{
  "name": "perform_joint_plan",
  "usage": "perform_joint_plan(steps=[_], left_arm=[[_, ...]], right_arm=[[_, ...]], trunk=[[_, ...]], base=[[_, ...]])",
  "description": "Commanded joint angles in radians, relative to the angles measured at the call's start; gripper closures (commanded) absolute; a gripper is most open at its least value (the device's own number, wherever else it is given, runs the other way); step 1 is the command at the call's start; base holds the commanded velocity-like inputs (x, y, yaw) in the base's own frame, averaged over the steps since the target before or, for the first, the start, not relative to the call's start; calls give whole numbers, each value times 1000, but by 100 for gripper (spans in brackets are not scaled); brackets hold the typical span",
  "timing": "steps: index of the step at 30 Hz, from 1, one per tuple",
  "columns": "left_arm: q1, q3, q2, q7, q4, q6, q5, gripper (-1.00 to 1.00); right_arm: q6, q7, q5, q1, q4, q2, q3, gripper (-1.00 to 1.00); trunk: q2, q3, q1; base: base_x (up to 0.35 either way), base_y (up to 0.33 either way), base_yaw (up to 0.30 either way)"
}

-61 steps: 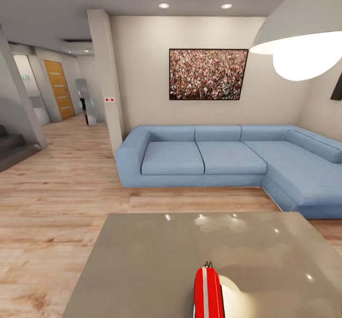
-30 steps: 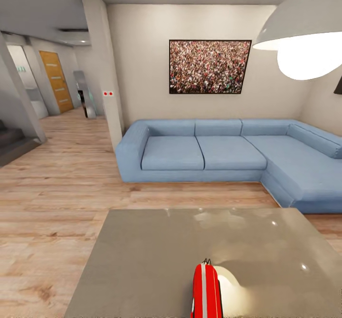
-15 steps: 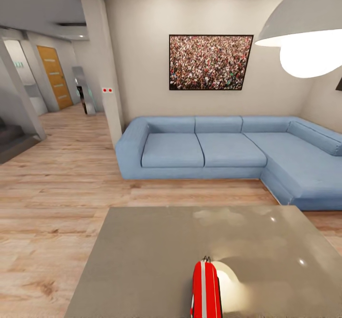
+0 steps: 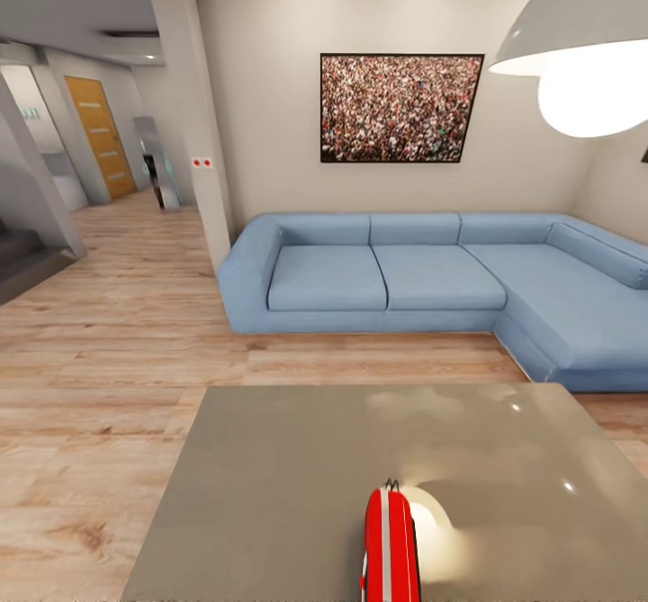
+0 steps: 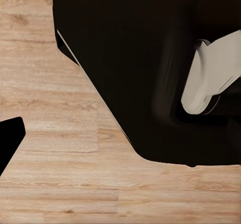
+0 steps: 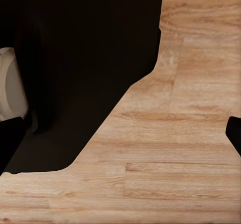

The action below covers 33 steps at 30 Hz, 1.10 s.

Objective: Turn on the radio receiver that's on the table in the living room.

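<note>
Radio receiver stands edge-on at lower centre on the table (glossy top); blue sofa mid-frame; state of either pincer cannot be told.

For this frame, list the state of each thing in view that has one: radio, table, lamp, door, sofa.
Small red radio with white stripes: upright on the table's near edge, untouched.
Glossy grey-brown square coffee table: bears the radio.
White pendant lamp: lit.
Orange wooden door down the hallway: shut.
Blue sectional sofa: unoccupied.
</note>
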Motion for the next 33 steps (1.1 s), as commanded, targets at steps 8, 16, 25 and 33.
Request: perform_joint_plan(steps=[8,16,25,33], left_arm=[[0,0,0,0,0,0,0,-100],[0,0,0,0,0,0,0,-100],[0,0,0,0,0,0,0,-100],[0,-1,0,0,0,0,0,-100]], right_arm=[[0,0,0,0,0,0,0,-100],[0,0,0,-1,0,0,0,-100],[0,0,0,0,0,0,0,-100],[0,0,0,0,0,0,0,-100]], trunk=[[0,-13,0],[0,-26,0],[0,-41,0],[0,-54,0]], base=[[0,0,0],[0,0,0],[0,0,0],[0,0,0]])
